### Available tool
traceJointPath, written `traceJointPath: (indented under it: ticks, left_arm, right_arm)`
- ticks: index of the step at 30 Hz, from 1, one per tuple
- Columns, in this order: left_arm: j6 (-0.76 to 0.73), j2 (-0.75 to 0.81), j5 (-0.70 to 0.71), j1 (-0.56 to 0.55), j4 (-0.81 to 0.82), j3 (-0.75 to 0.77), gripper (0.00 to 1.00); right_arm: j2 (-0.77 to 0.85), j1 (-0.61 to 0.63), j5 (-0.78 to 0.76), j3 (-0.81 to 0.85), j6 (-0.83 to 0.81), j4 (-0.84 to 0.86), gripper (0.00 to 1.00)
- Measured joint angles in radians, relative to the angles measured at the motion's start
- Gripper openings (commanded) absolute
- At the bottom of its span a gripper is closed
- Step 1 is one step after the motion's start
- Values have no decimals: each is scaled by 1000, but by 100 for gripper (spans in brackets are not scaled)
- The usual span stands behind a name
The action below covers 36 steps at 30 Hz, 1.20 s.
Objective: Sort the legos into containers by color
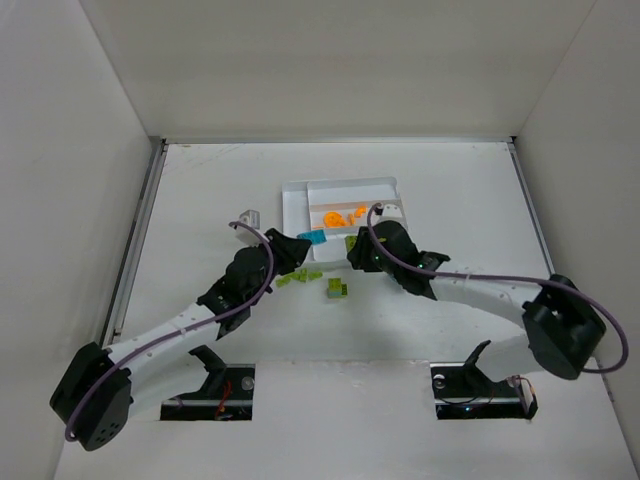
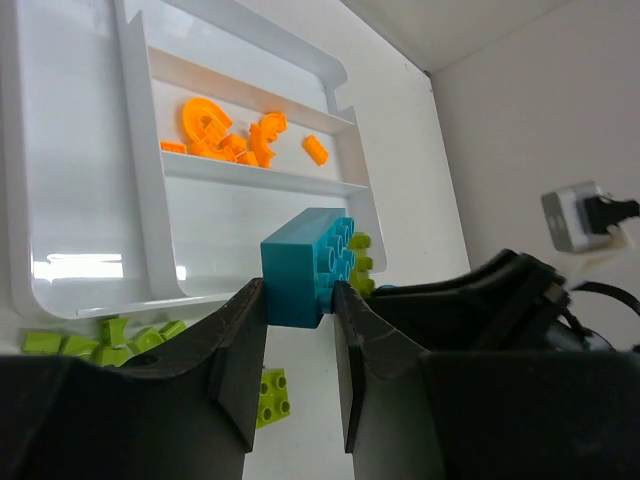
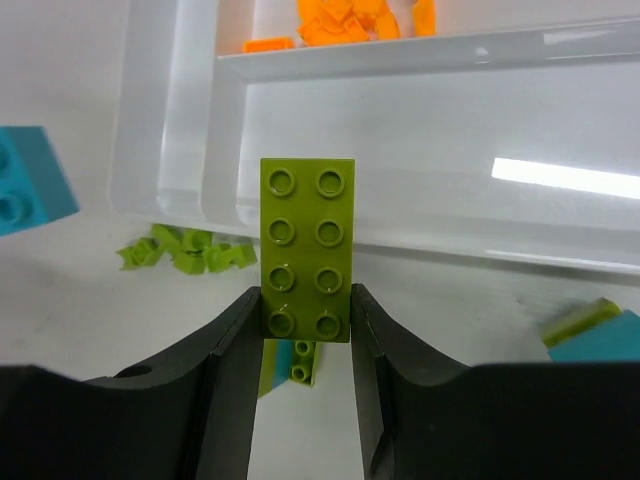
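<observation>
teal brick [image 2: 298,262] is clamped between the fingers of the left gripper [image 2: 299,300], just off the near edge of the white tray [image 2: 140,190]. a lime green brick [image 3: 307,230] is gripped by the right gripper [image 3: 306,312] beside that edge. orange legos [image 2: 225,135] are gathered in one compartment; small lime pieces [image 3: 185,250] lie loose on the table [image 3: 80,300].

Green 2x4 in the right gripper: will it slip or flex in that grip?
Probably rigid: the green brick shows straight edges though the right gripper pinches only its lower end. Smooth plastic sides look slippery, so it might pivot between the fingers. Flat faces suggest it would settle in the tray, not roll.
</observation>
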<state>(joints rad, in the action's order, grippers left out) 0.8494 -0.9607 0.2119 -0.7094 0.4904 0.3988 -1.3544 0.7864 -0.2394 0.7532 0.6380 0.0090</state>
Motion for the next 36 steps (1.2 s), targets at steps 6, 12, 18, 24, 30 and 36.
traceJointPath:
  ticks: [6, 12, 18, 24, 30, 36]
  left_arm:
    - [-23, 19, 6, 5, -22, -3, 8]
    - [-45, 34, 21, 21, -46, -14, 9]
    - [-64, 33, 29, 32, -47, -13, 9]
    - [-81, 20, 36, 34, -47, -13, 9]
    - [-95, -7, 51, 31, -48, -12, 9]
    - [-125, -69, 78, 31, -55, 22, 9]
  right_arm:
    - [-192, -5, -34, 131, -42, 8, 31]
    - [-280, -20, -78, 202, -71, 11, 37]
    - [-296, -21, -112, 207, -89, 6, 52]
    - [-284, -21, -129, 207, -102, 3, 60]
    - [-158, -21, -139, 165, -122, 6, 39]
    - [-15, -21, -146, 76, -165, 45, 30]
